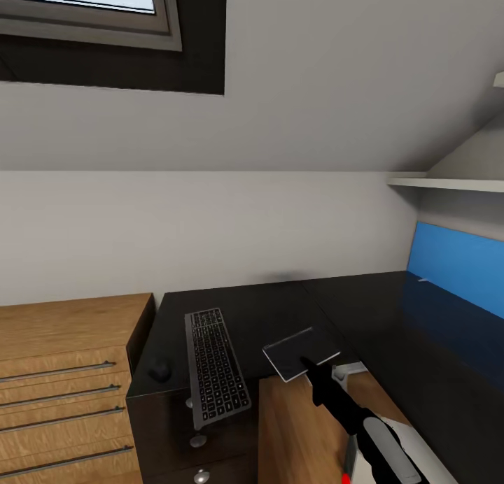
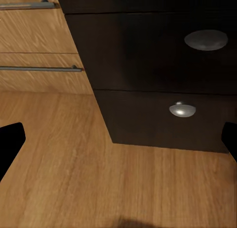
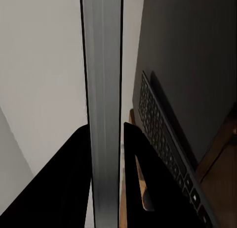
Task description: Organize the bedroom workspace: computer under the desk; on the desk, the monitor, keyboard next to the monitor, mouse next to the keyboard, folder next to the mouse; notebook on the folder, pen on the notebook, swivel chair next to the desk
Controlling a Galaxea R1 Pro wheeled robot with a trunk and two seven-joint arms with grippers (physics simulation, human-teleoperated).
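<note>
The notebook (image 1: pixel 299 354), a small dark rectangle with a pale edge, is held at the inner corner of the black L-shaped desk (image 1: pixel 392 330), tilted and partly overhanging the desk's edge. The right end effector (image 1: pixel 313 373) grips it from below at its near edge; in the right wrist view its two black fingers (image 3: pixel 74 178) are clamped on either side of the notebook (image 3: pixel 102 104), seen edge-on as a grey strip.

Just to the left of the notebook, the slim keyboard (image 1: pixel 215 367) lies on the desk, running front to back, its near end projecting past the front edge; the right wrist view shows the keyboard (image 3: pixel 165 139) beyond the notebook. Further left, near the desk's left end, sits the small black mouse (image 1: pixel 159 371).

A light wood drawer unit (image 1: pixel 63 393) with long metal handles stands against the desk's left side. Below the keyboard, the desk drawers carry round silver knobs (image 1: pixel 198 440). A blue wall panel (image 1: pixel 455 267) backs the desk's right wing, under a pale shelf (image 1: pixel 448 183).

The left wrist view looks at the wood plank floor (image 2: pixel 74 178), the drawer fronts and a knob (image 2: pixel 182 109); the left end effector's (image 2: pixel 118 139) dark fingertips (image 2: pixel 9 141) stand wide apart at the frame's edges, holding nothing.
</note>
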